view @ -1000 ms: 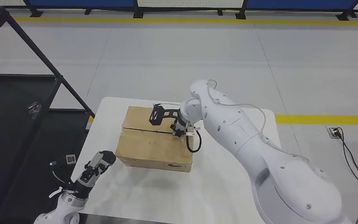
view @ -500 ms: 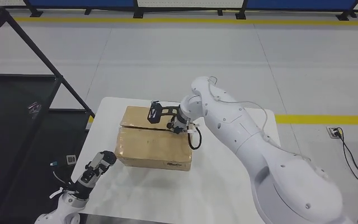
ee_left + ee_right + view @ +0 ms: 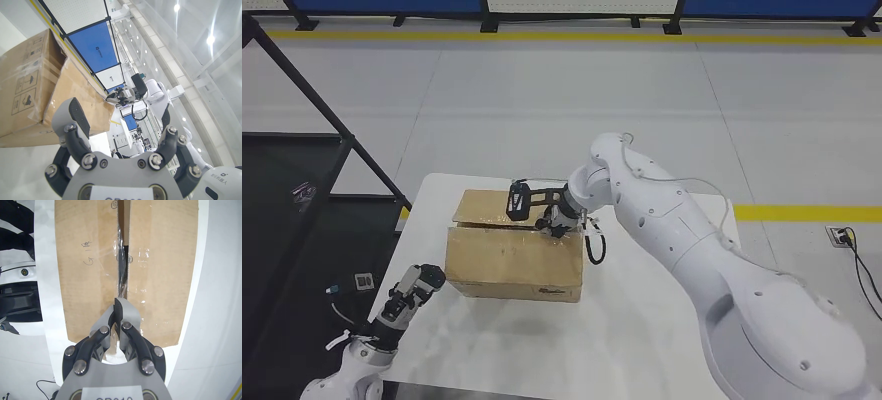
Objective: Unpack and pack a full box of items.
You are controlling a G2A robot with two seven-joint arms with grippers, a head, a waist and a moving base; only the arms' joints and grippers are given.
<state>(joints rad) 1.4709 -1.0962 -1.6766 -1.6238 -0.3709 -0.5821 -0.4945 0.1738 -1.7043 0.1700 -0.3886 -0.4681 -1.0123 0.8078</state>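
Note:
A brown cardboard box (image 3: 512,265) sits on the white table (image 3: 642,330), with torn clear tape hanging in its top seam. My right gripper (image 3: 543,228) is over the middle of that seam and shut on the edge of the box flap (image 3: 85,256) nearer the robot. The flap (image 3: 79,94) is lifted a little, leaving a dark gap along the seam. From the left wrist view the right gripper (image 3: 109,99) pinches the flap's rim. My left gripper (image 3: 428,279) is low at the table's front left, beside the box, open and holding nothing (image 3: 121,109).
A black metal frame (image 3: 342,150) stands left of the table over dark flooring. A yellow floor line (image 3: 812,212) runs behind on the right. Bare tabletop lies in front of and right of the box.
The right gripper has drawn the nearer flap up and toward the robot, widening the seam. The left gripper has shifted slightly left.

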